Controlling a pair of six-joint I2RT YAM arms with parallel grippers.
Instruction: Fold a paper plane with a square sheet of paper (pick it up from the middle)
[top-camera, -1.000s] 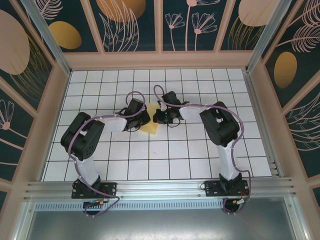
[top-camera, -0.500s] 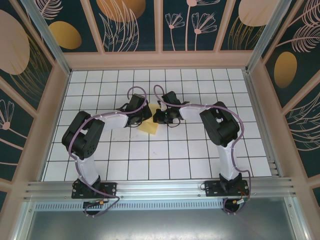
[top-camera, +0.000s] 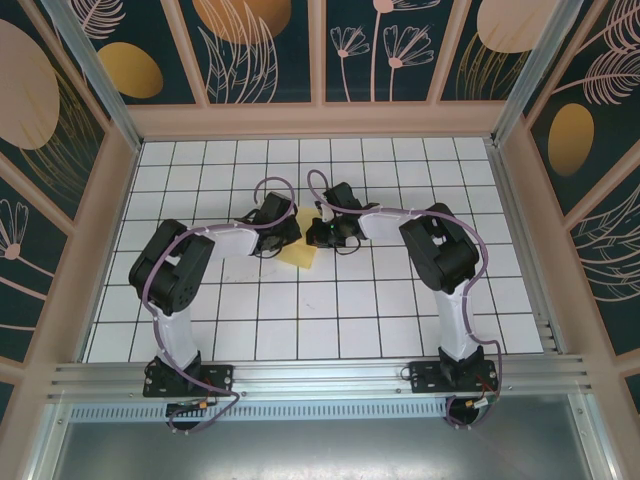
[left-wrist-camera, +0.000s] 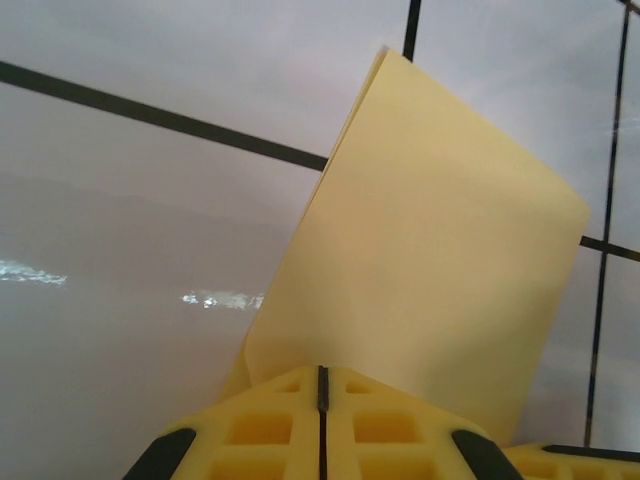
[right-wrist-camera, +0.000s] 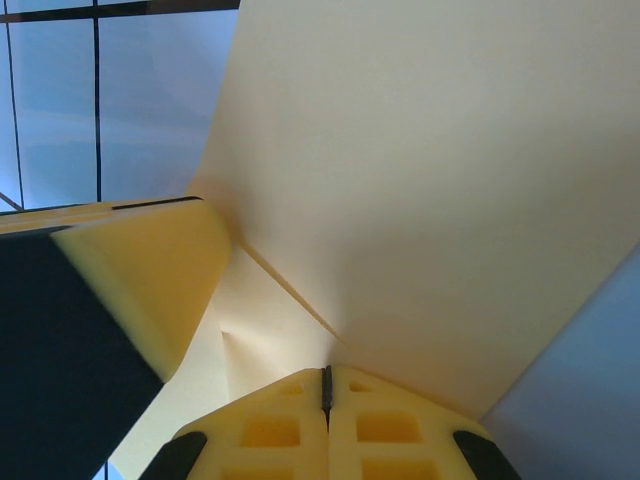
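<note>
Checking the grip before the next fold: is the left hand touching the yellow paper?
Touching. In the left wrist view the paper runs straight into the closed fingertips of the left hand, with no gap between them.

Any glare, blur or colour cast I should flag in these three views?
Top external: sharp and evenly lit, the paper small. Left wrist: streaky glare on the table left of the paper. Right wrist: bluish cast on the table, soft shadow along the paper's crease.
</note>
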